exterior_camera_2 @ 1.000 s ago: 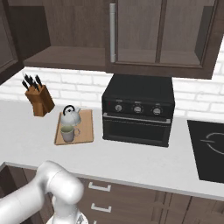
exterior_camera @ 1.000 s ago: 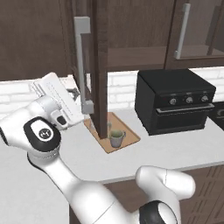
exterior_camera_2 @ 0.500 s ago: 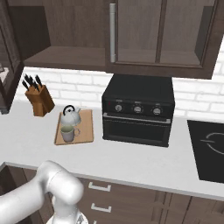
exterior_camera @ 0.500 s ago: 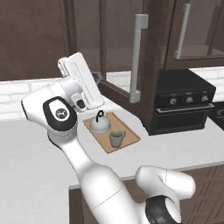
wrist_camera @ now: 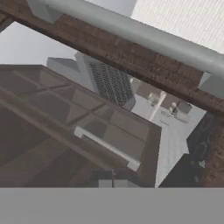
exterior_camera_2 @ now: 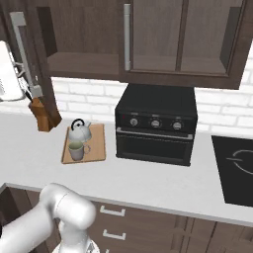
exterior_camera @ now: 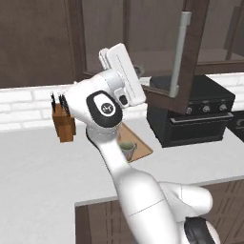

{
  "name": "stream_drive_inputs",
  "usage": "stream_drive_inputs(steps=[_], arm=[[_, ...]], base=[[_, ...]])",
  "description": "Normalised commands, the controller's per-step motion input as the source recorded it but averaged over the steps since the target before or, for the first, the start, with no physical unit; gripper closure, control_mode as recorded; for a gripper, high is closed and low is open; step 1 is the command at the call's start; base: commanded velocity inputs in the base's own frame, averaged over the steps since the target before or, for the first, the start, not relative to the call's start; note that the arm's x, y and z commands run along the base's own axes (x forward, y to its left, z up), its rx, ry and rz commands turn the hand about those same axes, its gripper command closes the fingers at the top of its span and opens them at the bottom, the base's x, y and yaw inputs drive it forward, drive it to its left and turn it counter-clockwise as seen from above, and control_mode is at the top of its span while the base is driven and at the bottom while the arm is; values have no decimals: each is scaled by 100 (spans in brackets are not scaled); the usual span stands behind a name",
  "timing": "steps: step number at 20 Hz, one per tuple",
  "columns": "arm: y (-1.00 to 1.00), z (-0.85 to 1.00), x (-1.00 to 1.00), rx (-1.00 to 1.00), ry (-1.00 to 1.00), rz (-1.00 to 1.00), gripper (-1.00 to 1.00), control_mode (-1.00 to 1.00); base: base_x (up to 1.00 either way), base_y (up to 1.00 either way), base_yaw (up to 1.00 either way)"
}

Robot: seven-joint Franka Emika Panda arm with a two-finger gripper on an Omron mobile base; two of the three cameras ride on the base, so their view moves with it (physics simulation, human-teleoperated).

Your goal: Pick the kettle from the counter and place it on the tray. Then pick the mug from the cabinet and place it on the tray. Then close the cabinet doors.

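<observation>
The kettle (exterior_camera_2: 79, 131) and the mug (exterior_camera_2: 76, 150) both stand on the tray (exterior_camera_2: 97, 145), which lies on the counter (exterior_camera_2: 163, 183) left of the oven. In the left base view the mug (exterior_camera: 127, 148) and tray (exterior_camera: 139, 142) peek out behind my arm. The cabinet (exterior_camera_2: 84, 62) has one door (exterior_camera_2: 38, 74) swung partway out, with its bar handle (exterior_camera_2: 23, 54) facing my hand (exterior_camera_2: 9, 71). The other door (exterior_camera_2: 153, 34) is shut. My gripper (wrist_camera: 113, 180) is shut and empty, right at the open door's frame and handle (wrist_camera: 131, 30). My raised hand (exterior_camera: 122, 76) is left of that door (exterior_camera: 188, 71).
A black oven (exterior_camera_2: 155, 126) stands on the counter right of the tray. A knife block (exterior_camera_2: 44, 116) sits behind the open door near the brick wall. A dark stovetop (exterior_camera_2: 236, 170) is at the far right. Drawers (exterior_camera_2: 113, 222) run below the counter's front edge.
My hand has swept rightward, and the open cabinet door has swung with it toward the cabinet. Kettle, mug and tray stay put.
</observation>
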Motion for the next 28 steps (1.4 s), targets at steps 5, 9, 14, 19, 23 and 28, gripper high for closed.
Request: stream_drive_inputs(steps=[5,9,14,19,23,28], arm=[[-57,28,23,16,1,19,100,-100],[-47,5,74,17,10,32,100,-100],[-44,0,80,11,13,38,100,-100],[-41,-4,90,6,21,42,100,-100],[-25,-20,94,1,17,44,100,-100],[-5,-28,100,3,17,35,100,-100]], base=[[0,0,0],[0,0,0],[0,0,0],[0,0,0],[0,0,0],[0,0,0]])
